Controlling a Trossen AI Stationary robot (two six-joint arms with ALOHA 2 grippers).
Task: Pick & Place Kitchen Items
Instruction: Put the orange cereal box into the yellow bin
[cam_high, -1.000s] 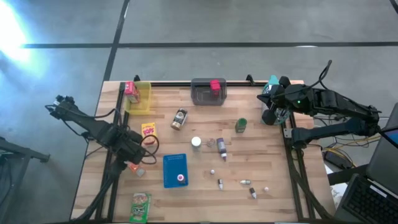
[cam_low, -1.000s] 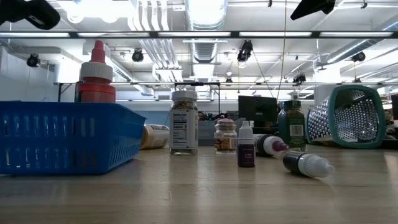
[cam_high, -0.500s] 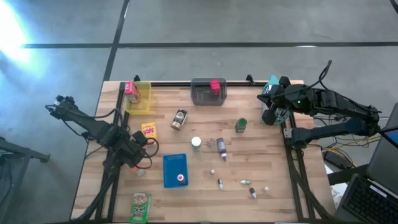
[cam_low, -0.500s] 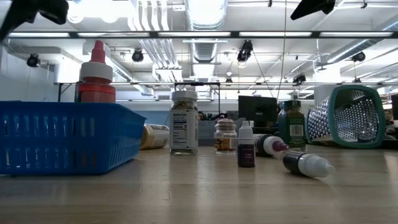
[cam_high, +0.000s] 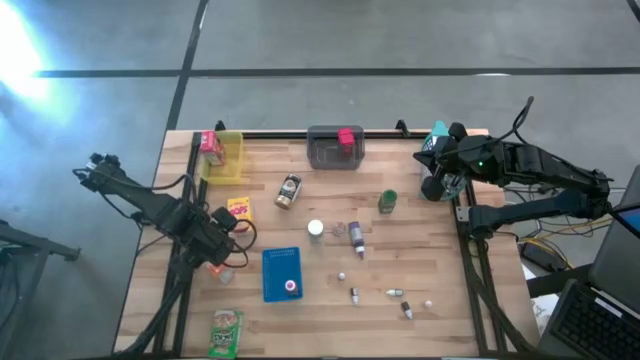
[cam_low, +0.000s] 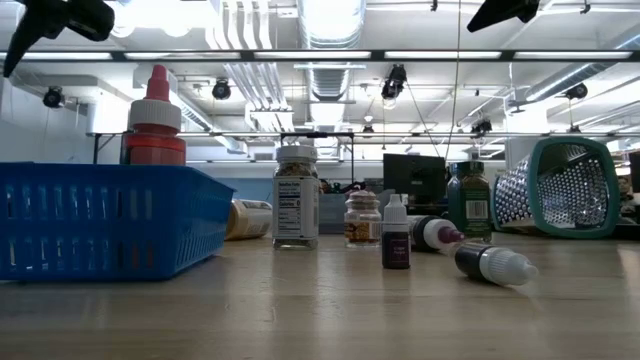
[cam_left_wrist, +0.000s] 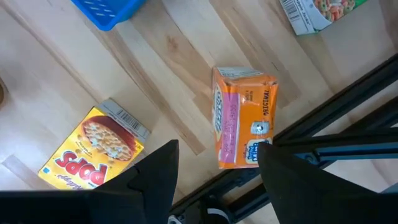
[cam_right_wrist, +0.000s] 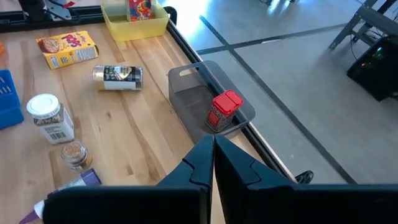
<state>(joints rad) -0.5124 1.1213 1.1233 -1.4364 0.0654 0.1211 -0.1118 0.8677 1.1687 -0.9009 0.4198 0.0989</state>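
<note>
An orange-and-pink box (cam_left_wrist: 241, 118) lies flat on the wood near the table's left edge. My left gripper (cam_left_wrist: 217, 149) (cam_high: 217, 258) hangs above it, pointing down and open, one finger on each side of the box and clear of it. A yellow cereal box (cam_left_wrist: 93, 152) (cam_high: 238, 209) lies beside it. Jars, a can (cam_high: 289, 190) and small bottles (cam_high: 395, 293) are scattered over the middle of the table. My right gripper (cam_right_wrist: 213, 147) (cam_high: 433, 187) is shut on nothing, raised over the far right corner.
A blue tray (cam_high: 281, 272) holding a red-capped bottle stands right of my left gripper. A green packet (cam_high: 226, 331) lies at the near edge. A yellow bin (cam_high: 224, 157) and a grey bin (cam_high: 335, 150) stand along the far edge. A green-framed grater (cam_low: 560, 186) sits far right.
My left gripper has rolled a little about its downward axis while staying over the orange-and-pink box; its fingers keep the same gap. Nothing on the table has moved.
</note>
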